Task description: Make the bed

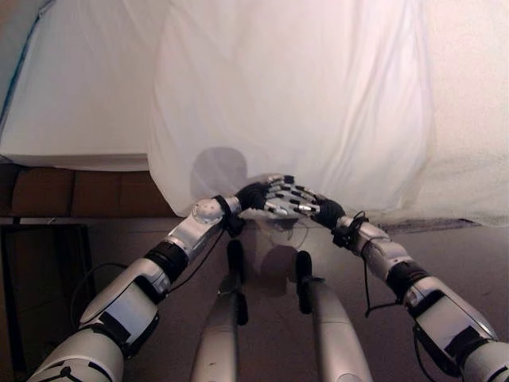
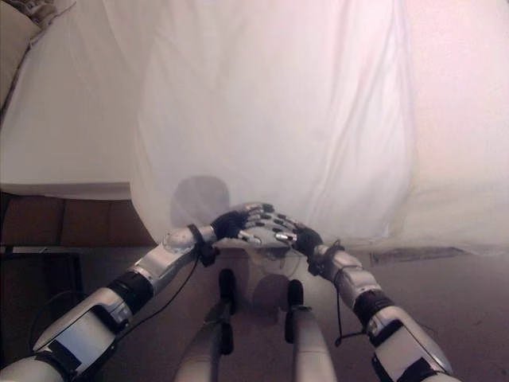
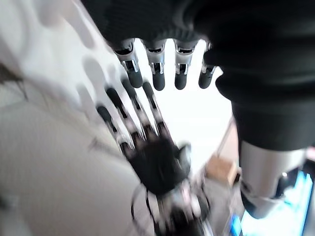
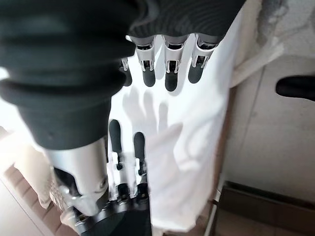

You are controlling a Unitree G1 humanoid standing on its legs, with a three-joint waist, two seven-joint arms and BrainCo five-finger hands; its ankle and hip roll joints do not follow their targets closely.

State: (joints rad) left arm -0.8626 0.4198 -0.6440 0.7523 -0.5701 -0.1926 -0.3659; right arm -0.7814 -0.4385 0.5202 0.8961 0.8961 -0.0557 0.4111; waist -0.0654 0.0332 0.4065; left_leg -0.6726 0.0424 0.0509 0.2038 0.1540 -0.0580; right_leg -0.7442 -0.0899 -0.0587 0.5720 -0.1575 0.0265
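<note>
A white sheet (image 1: 294,95) lies along the bed and hangs over its near edge. At the sheet's lower hem, in the middle, my two hands meet. My left hand (image 1: 258,195) comes from the left and my right hand (image 1: 318,211) from the right, their straight fingers overlapping in front of the cloth. In the left wrist view, my left hand's fingers (image 3: 157,73) point out straight, with my right hand (image 3: 155,160) facing them. My right hand's fingers (image 4: 170,73) are likewise straight over the white cloth (image 4: 182,162). Neither hand holds cloth.
The bare white mattress (image 1: 79,103) shows at the left, above a brown wooden bed frame (image 1: 79,193). A cream textured cover (image 1: 469,103) lies over the bed's right side. A dark stand (image 1: 40,270) sits on the floor at the lower left.
</note>
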